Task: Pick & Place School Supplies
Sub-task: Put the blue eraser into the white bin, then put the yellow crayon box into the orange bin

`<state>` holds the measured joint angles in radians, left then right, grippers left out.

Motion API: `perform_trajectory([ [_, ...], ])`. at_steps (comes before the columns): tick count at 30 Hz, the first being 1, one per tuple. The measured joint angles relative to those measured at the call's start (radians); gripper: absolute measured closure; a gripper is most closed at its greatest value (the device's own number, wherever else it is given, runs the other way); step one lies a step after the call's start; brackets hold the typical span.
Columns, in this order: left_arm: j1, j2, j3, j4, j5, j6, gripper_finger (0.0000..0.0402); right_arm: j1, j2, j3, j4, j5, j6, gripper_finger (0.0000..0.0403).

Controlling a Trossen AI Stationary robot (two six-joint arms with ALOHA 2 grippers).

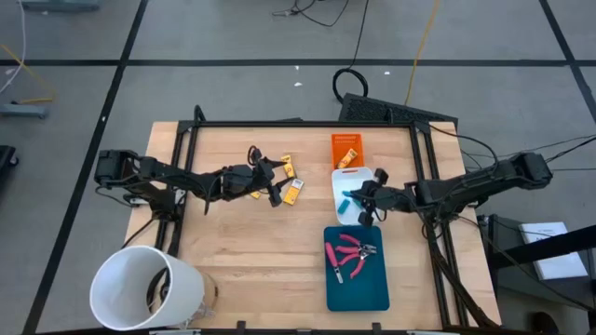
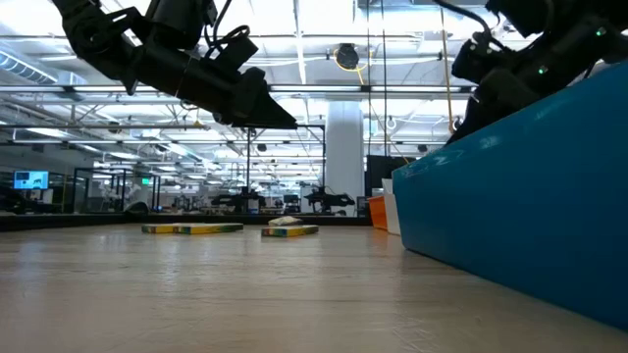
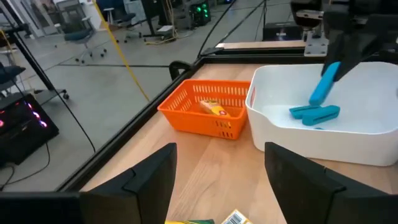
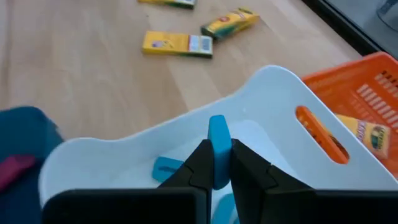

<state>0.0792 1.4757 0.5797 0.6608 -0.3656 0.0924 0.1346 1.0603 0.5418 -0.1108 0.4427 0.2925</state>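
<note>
We count three crayon boxes on table, one in orange basket. Right gripper clamps blue piece over white tray; left gripper fingers apart.

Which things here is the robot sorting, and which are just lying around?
For the job:
- yellow crayon boxes on the table
- blue piece held in the right gripper
- pink-handled tools in the teal tray
- white bin, orange basket
- left gripper, open

Just lying about:
- big white bucket
- black cables on the floor
</note>
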Motion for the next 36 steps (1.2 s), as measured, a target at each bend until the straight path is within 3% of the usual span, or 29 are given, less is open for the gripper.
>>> perform_trajectory([
  [3,0.0,0.0,0.0,0.0,0.0,0.003,0.0158,-0.024,0.0,-0.012,0.001,-0.001,-0.005,0.0377],
  [20,-0.005,0.0,0.0,-0.051,-0.006,-0.045,0.0158,-0.043,0.0,-0.048,0.062,-0.001,0.034,0.0281],
  [24,-0.012,-0.067,0.025,-0.299,-0.06,-0.159,0.0158,-0.043,0.0,-0.048,0.062,-0.002,0.035,0.0265],
  [27,-0.001,-0.126,0.058,-0.584,-0.085,-0.301,0.0158,-0.043,0.0,-0.048,0.062,-0.002,0.034,0.0257],
  [30,-0.001,-0.154,0.068,-0.765,-0.078,-0.468,0.0158,-0.043,0.0,-0.048,0.069,-0.002,0.021,0.0252],
  [36,-0.031,-0.122,0.067,-1.111,-0.07,-0.752,0.0158,-0.043,0.0,-0.048,0.093,-0.002,-0.017,0.0248],
])
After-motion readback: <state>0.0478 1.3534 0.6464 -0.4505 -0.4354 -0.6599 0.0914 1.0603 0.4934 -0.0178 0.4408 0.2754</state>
